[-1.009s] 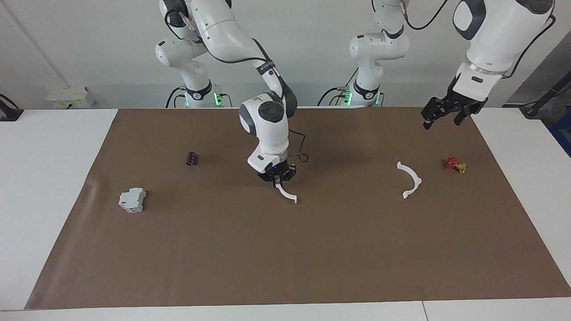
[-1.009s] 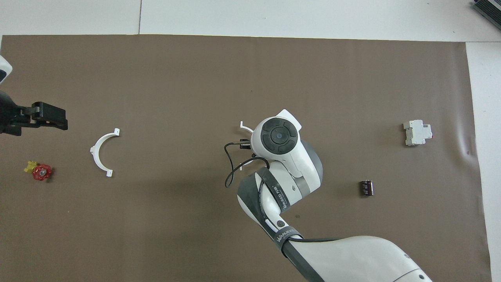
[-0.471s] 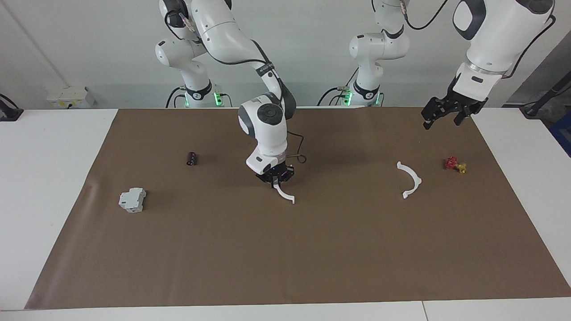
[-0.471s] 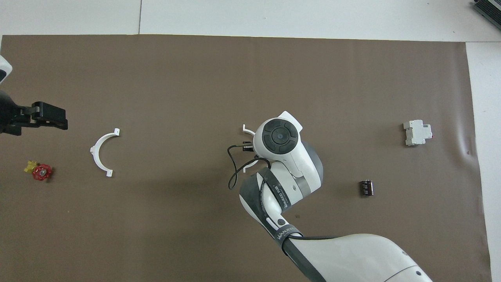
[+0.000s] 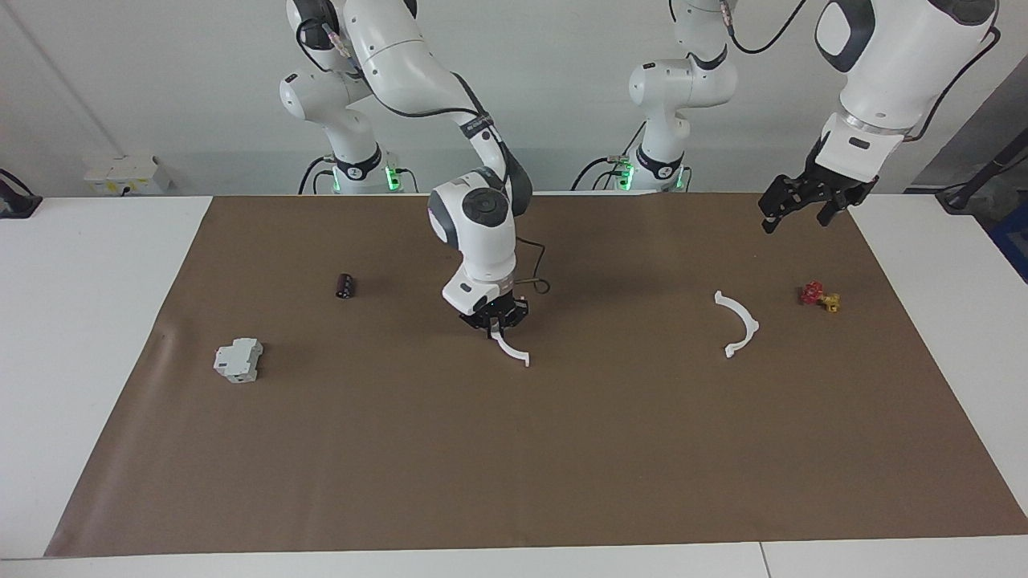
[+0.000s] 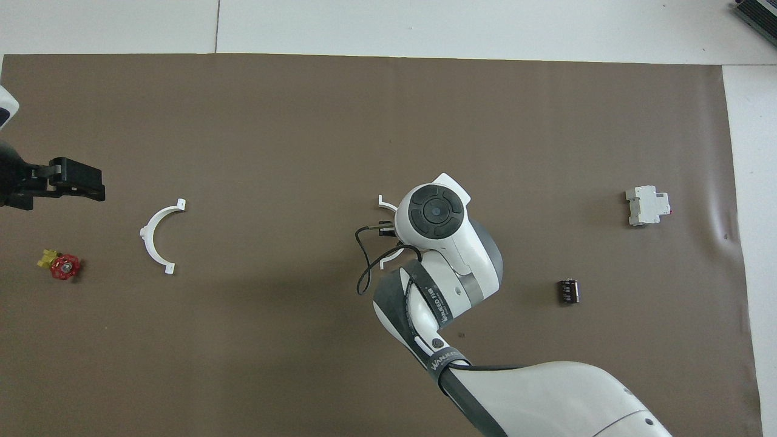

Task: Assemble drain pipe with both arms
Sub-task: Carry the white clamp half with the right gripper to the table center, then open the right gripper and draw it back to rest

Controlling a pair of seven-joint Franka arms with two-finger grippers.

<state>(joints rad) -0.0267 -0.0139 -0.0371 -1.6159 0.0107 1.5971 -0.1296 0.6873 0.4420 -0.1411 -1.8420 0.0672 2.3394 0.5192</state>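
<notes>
Drain pipe, in two white halves, not yet joined. Largest first: brown mat point(image 5: 562, 449) spread over the white bench point(image 5: 96, 337). Next the arms: right arm bent low over the mat's middle, left arm raised and waiting at its own end. Right gripper point(image 5: 495, 321) clenched on the middle of one arc, the held half point(image 5: 509, 347), hanging below the fingertips with its lower tab just off or barely on the mat; cannot tell which. From overhead, only the two tabs of the held half point(image 6: 382, 202) peeking out from under the wrist. Left gripper point(image 5: 803, 207) released, fingers spread, holding nothing, up over the mat's edge. Free half point(image 5: 740, 324) lying flat below and just inward of the left gripper, well apart from the right gripper toward the left arm's end. Grey-white block point(image 5: 238, 360) and black cylinder point(image 5: 345, 285) off to the right gripper's outer side; red-and-yellow valve point(image 5: 819, 297) almost under the left gripper. Since a second ago: right wrist drawn slightly back toward its base and a touch lower, held half carried along with it, its lower tab shifted the same way. Judged a completed pick, held half being set down. Left gripper, free half and the small parts unchanged. Mating halves still ahead; left arm's pick not begun.
</notes>
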